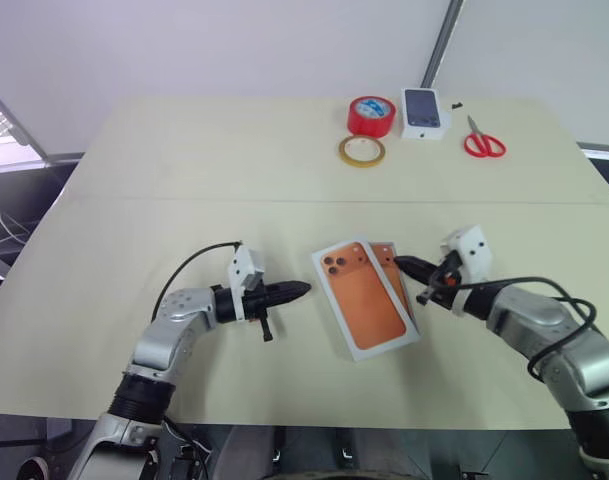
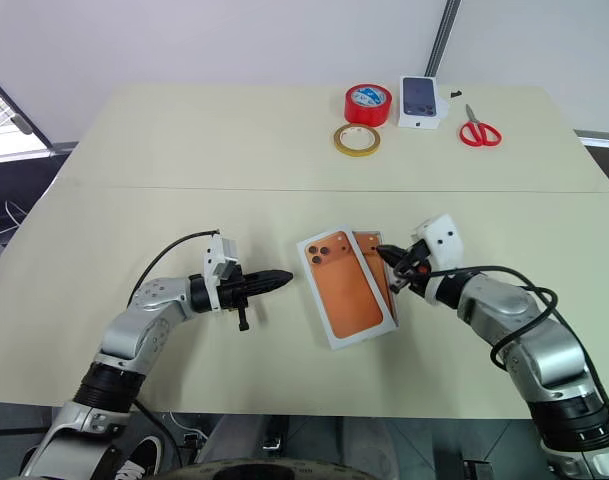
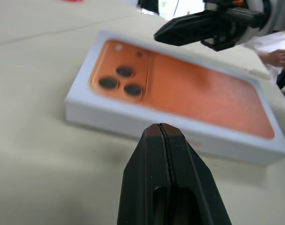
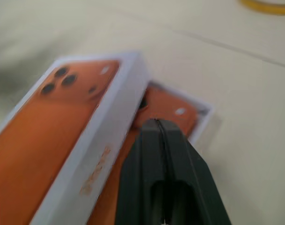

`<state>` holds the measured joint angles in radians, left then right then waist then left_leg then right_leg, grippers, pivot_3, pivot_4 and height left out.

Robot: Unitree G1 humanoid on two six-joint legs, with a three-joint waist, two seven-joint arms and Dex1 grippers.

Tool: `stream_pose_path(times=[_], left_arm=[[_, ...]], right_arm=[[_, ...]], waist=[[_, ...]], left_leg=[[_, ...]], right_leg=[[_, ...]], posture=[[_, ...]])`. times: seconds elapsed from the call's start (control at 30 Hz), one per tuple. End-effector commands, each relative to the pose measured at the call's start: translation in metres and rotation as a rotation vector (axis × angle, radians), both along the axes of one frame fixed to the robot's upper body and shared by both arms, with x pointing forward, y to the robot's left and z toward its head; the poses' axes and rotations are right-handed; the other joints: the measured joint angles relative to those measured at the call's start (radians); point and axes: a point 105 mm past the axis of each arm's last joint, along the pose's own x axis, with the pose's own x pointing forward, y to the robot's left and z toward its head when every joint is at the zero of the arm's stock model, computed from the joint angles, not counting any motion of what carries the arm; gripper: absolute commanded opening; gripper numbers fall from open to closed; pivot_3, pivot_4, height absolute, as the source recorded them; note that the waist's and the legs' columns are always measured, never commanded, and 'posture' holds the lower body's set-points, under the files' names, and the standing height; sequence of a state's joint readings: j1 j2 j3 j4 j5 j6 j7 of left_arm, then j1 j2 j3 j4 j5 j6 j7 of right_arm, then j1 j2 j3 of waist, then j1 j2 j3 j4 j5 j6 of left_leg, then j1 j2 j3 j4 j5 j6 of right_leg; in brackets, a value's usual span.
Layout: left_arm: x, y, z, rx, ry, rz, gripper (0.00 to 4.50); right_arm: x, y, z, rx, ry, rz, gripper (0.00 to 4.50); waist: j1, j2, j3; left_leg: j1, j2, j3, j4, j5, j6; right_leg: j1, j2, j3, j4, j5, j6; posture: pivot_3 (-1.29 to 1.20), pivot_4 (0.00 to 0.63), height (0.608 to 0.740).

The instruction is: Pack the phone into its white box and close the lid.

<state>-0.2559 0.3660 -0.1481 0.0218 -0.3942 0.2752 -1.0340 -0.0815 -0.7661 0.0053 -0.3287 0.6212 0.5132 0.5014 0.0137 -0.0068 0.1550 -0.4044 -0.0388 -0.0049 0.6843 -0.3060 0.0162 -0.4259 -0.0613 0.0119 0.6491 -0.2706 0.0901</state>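
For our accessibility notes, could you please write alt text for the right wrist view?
A white lid printed with an orange phone lies askew over the white box holding the phone; the shut right gripper points at them.

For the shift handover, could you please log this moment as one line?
lid: orange-printed white rectangular cardboard lid askew over white tray | phone: flat orange phone partly covered | left gripper: shut, beside lid | right gripper: shut, over tray

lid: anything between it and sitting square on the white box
Only the right hand: its shut tip hovers over the uncovered strip of the white box, beside the lid's right edge, where the lid would have to slide. The lid lies askew, partly over the box; the phone is inside.
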Motion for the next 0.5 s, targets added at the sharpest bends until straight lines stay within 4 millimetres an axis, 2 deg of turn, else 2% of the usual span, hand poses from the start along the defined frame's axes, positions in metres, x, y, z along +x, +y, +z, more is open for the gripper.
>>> stream_pose_path(times=[0.03, 0.3, 0.5], left_arm=[[0.004, -0.008, 0.0, 0.001, -0.011, 0.008, 0.0], [0.012, -0.036, 0.003, -0.046, -0.031, -0.003, 0.0], [0.025, -0.051, 0.019, -0.094, -0.058, -0.004, 0.0]], right_arm=[[-0.003, 0.005, 0.006, -0.076, -0.087, 0.054, 0.04], [-0.005, 0.003, 0.007, -0.087, -0.102, 0.056, 0.04], [-0.005, 0.0, 0.007, -0.106, -0.122, 0.029, 0.04]], waist=[[-0.001, 0.0, 0.0], [-0.002, 0.0, 0.0], [-0.001, 0.0, 0.0]], left_leg=[[0.0, 0.0, 0.0, 0.0, 0.0, 0.0], [0.0, 0.0, 0.0, 0.0, 0.0, -0.001], [0.0, 0.0, 0.0, 0.0, 0.001, -0.001]], right_leg=[[0.0, 0.0, 0.0, 0.0, 0.0, 0.0], [0.0, 0.0, 0.0, 0.001, 0.0, 0.0], [0.0, 0.0, 0.0, 0.001, 0.0, 0.0]], posture=[[0.0, 0.15, 0.74], [0.0, 0.15, 0.74], [0.0, 0.15, 0.74]])
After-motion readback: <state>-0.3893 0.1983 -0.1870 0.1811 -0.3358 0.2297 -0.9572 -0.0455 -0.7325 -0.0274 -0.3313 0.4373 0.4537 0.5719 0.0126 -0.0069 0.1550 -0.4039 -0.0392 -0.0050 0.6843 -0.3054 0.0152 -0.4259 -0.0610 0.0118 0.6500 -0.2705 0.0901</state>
